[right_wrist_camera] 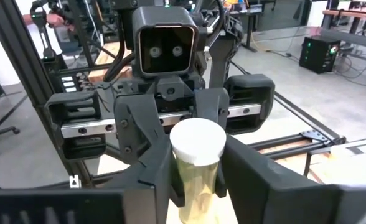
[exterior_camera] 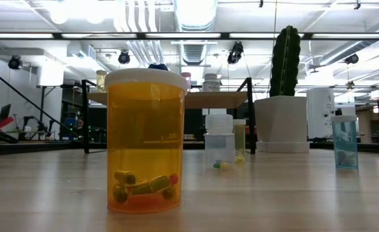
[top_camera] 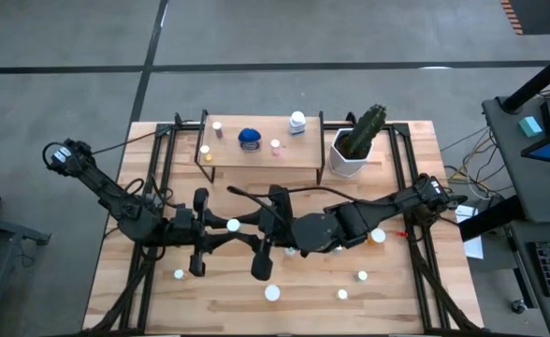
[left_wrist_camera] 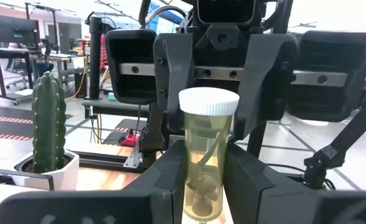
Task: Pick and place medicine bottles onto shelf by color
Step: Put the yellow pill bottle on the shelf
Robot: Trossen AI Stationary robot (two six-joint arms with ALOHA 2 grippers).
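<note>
Amber white-capped pill bottle (exterior_camera: 145, 140) nearest on wood counter (exterior_camera: 273, 193). Mid-counter, left gripper (left_wrist_camera: 203, 165) and right gripper (right_wrist_camera: 197, 171) both clamped on pale yellow white-capped bottle (top_camera: 233, 226). Wooden shelf (top_camera: 261, 156) behind, holding small bottles.

Both dark arms reach inward over mid-table, grippers meeting head-on.

Left two-finger gripper (top_camera: 230, 226) and right two-finger gripper (top_camera: 240, 226) face each other, wrists level. Both sets of fingers close on the same pale yellow, white-capped bottle (left_wrist_camera: 206, 155), left fingers (left_wrist_camera: 172, 180) low on its sides, right fingers (right_wrist_camera: 156, 180) just beneath its cap.
</note>
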